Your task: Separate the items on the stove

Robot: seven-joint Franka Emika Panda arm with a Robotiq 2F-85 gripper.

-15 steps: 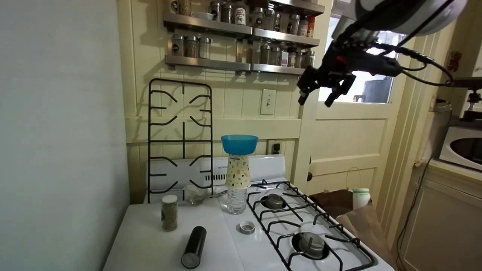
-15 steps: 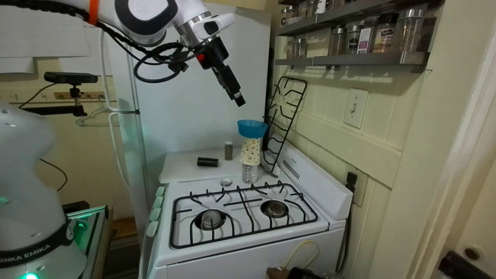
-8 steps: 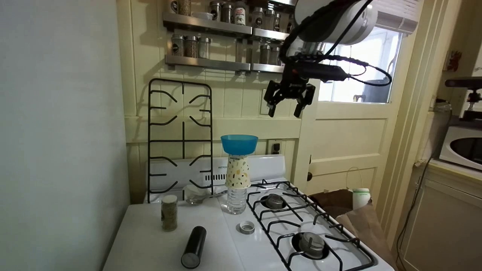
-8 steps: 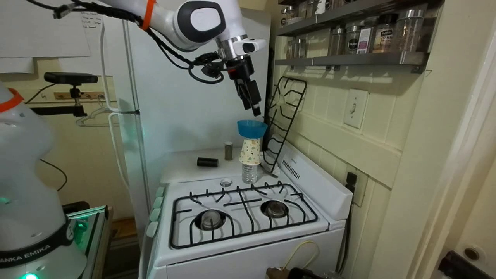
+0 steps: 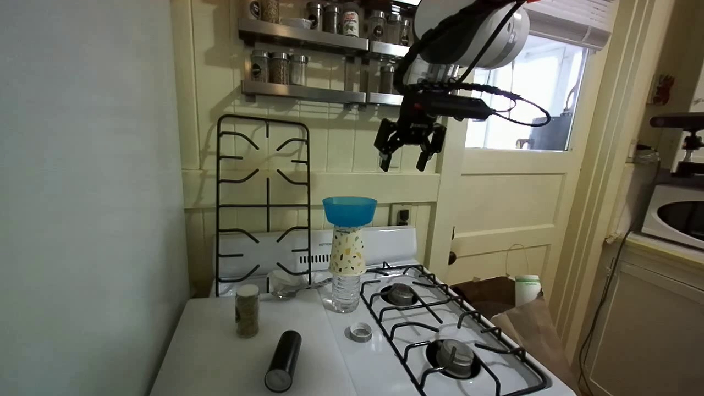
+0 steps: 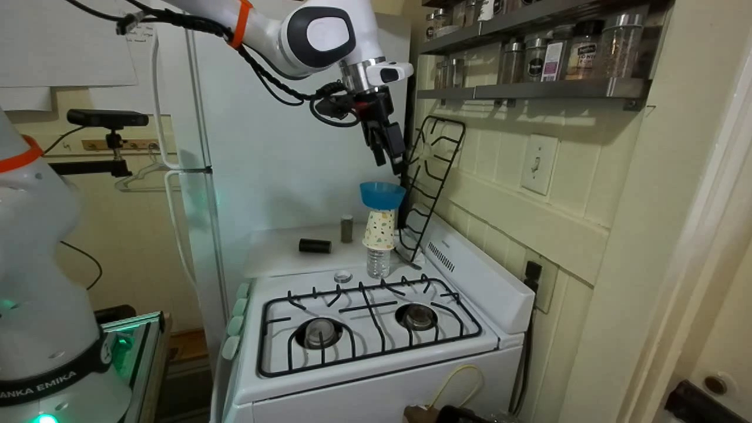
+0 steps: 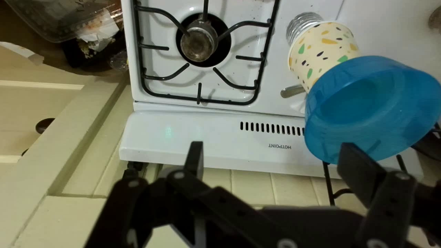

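Observation:
A bright-blue bowl point(image 5: 350, 211) sits on top of a pale speckled cup point(image 5: 347, 250), which stands upside down over a clear plastic bottle point(image 5: 346, 294) on the white stove point(image 6: 247, 382). The stack also shows in the wrist view, with the bowl point(image 7: 372, 100) at the right, the cup point(image 7: 324, 51) behind it and part of the bottle point(image 7: 301, 26). My gripper point(image 5: 403, 166) is open and empty, above and to the right of the bowl in that exterior view. In an exterior view the gripper point(image 6: 392, 164) hangs just above the bowl's rim. In the wrist view the right finger overlaps the bowl's edge; contact is not visible.
A black grate point(image 5: 264, 205) stands upright against the wall behind the stack. A dark cylinder can point(image 5: 283, 363), a spice jar point(image 5: 247, 311), a small white ring point(image 5: 361, 332) and a spoon point(image 5: 308, 286) lie nearby. Spice shelves point(image 5: 308, 93) hang above. Burner grates point(image 6: 370, 329) lie beside the stack.
My gripper has come across and down towards the stack, fast at first and then more slowly. It stays open. The bowl, cup and bottle have not moved.

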